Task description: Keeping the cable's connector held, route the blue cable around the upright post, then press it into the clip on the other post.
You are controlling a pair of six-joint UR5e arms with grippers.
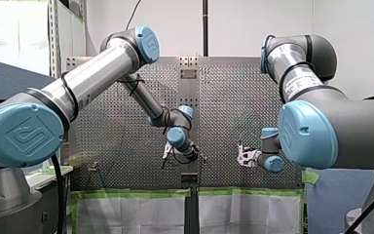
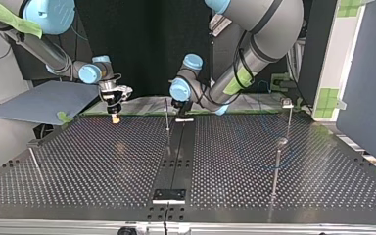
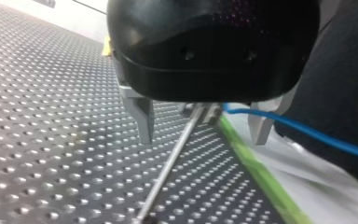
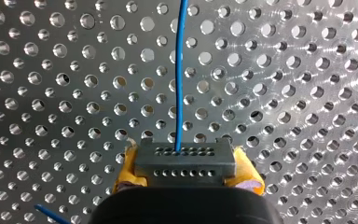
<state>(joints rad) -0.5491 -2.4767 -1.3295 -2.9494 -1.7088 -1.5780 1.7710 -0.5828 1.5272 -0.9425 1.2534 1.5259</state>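
Starting front view: my left tool (image 1: 168, 152) and my right tool (image 1: 244, 157) sit close over the desk (image 1: 126, 122), well apart. Top view: left tool at the upright post (image 2: 167, 117); clip (image 2: 287, 103) on the other post (image 2: 289, 125) shows no cable. Left wrist view: fingers (image 3: 142, 119) spread, post between them, blue cable (image 3: 307, 133) passing near its top. Right wrist view: yellow pads (image 4: 127, 169) clamped on the connector (image 4: 185, 163). Judging: hold good, routing only begun, clip pressing left.

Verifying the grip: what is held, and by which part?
My right pincer clamps the connector by its two ends; my left pincer is open, holding nothing.
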